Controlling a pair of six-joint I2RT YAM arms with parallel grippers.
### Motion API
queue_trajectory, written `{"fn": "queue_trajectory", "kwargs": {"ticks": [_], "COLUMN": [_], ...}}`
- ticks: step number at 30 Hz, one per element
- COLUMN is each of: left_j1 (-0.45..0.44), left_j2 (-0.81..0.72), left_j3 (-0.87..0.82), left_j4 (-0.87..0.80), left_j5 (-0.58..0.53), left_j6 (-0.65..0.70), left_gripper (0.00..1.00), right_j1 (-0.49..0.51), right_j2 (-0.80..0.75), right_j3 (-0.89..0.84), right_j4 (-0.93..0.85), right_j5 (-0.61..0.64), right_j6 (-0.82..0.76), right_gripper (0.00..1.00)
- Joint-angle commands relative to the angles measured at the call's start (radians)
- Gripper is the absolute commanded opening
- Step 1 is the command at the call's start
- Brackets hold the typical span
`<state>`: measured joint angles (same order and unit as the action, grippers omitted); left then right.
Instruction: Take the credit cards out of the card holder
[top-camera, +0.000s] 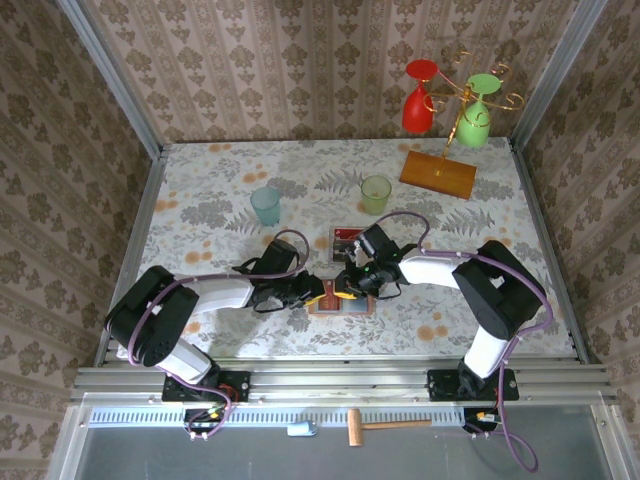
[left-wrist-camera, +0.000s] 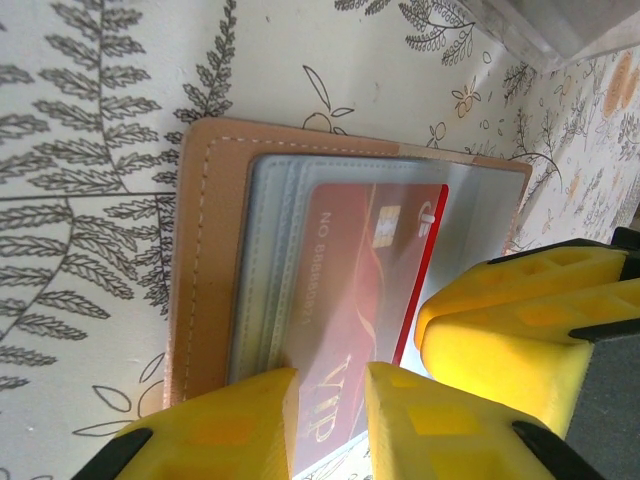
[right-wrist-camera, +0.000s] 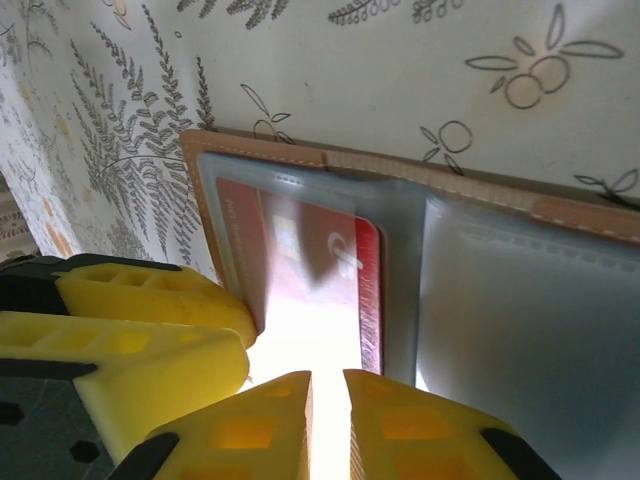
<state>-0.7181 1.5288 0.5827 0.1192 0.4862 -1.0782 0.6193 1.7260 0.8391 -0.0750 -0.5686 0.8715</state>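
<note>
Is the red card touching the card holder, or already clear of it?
Touching. Left wrist view: the red card sits partway inside the card holder, pocket layers overlapping its edge.

The card holder (left-wrist-camera: 200, 250) is salmon-pink with pale stitching along its border and grey-blue, half-clear pockets, and the credit card (left-wrist-camera: 350, 300) in it is red with pale raised digits, gold "VIP" lettering and a brighter red edge. Over the card holder, the left gripper (left-wrist-camera: 330, 400) and right gripper (right-wrist-camera: 328, 400) have bright yellow jaws backed in black. Under the card holder the table (top-camera: 200, 200) is white with grey fern leaves and orange fruit, and beyond the card holder are a teal cup (top-camera: 266, 205), a yellow-green cup (top-camera: 376, 193), an orange base (top-camera: 438, 174), a red glass (top-camera: 420, 100) and a green glass (top-camera: 478, 115).
</note>
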Motion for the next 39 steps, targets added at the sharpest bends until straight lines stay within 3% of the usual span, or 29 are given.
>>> {"fn": "queue_trajectory", "kwargs": {"ticks": [1, 19, 39], "left_j1": [0.006, 0.006, 0.007], "left_j2": [0.005, -0.006, -0.051], "left_j3": [0.007, 0.005, 0.009], "left_j4": [-0.051, -0.065, -0.077], "left_j5": [-0.006, -0.011, -0.025], "left_j6": [0.021, 0.021, 0.016], "left_gripper": [0.25, 0.25, 0.30], "right_j1": [0.008, 0.008, 0.008], "right_j2": [0.021, 0.011, -0.044], "right_j3": [0.017, 0.036, 0.058], "right_j4": [0.014, -0.122, -0.183], "right_j5": [-0.023, 0.058, 0.092], "right_j6": [0.013, -0.042, -0.071], "right_gripper": [0.15, 0.29, 0.27]}}
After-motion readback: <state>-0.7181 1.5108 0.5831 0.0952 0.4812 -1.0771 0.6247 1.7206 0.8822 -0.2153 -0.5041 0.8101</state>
